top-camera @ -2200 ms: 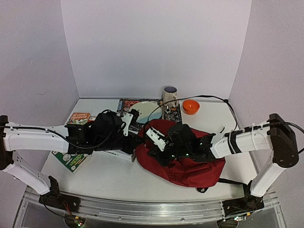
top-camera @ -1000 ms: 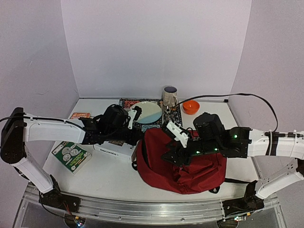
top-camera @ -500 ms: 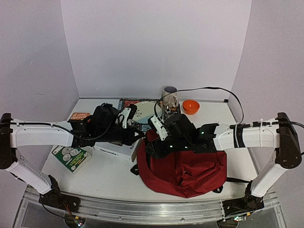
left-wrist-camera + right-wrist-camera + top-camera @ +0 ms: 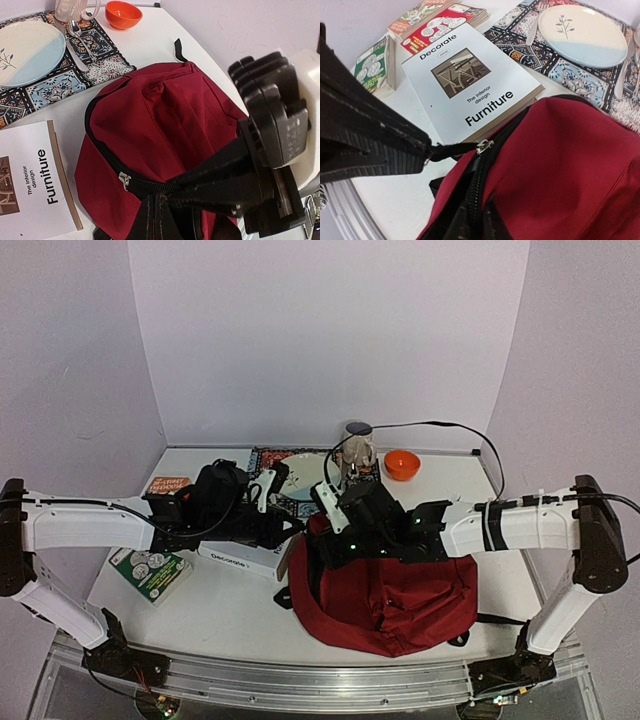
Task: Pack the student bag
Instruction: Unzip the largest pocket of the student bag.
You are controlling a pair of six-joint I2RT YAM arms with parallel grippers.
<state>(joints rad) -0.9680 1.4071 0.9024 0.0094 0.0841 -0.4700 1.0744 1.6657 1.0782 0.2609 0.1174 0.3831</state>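
Top external view showed the student bag [image 4: 400, 590] as a large, soft, dark-red pack, slumped and creased on the white table [image 4: 230, 610], with a black zip curving round its edge and a black strap end showing at its side. Both claws met at the bag's left rim. The left claw [image 4: 287, 531] came in from the left. The right claw [image 4: 322, 543] reached in from the right, across the top of the bag.

Seen from the left wrist, the right claw was pressed together on the bag's black trim right beside the zip, and the red fabric spread away beyond its tips. Seen from the right wrist, the left claw pinched the black zip pull [image 4: 452, 148], which ran taut from its tips to the silver slider [image 4: 483, 146]. The bag filled the space to the right of and below that claw.

Just beyond the left claw's tips lay a white book [image 4: 470, 85], one corner passing behind the bag's edge. Its cover read "Decorate", "The interior design" and "Furniture". Farther beyond lay red-and-white booklets [image 4: 445, 22], and to the claw's left a green book [image 4: 372, 67]; the print on both was too small to read.
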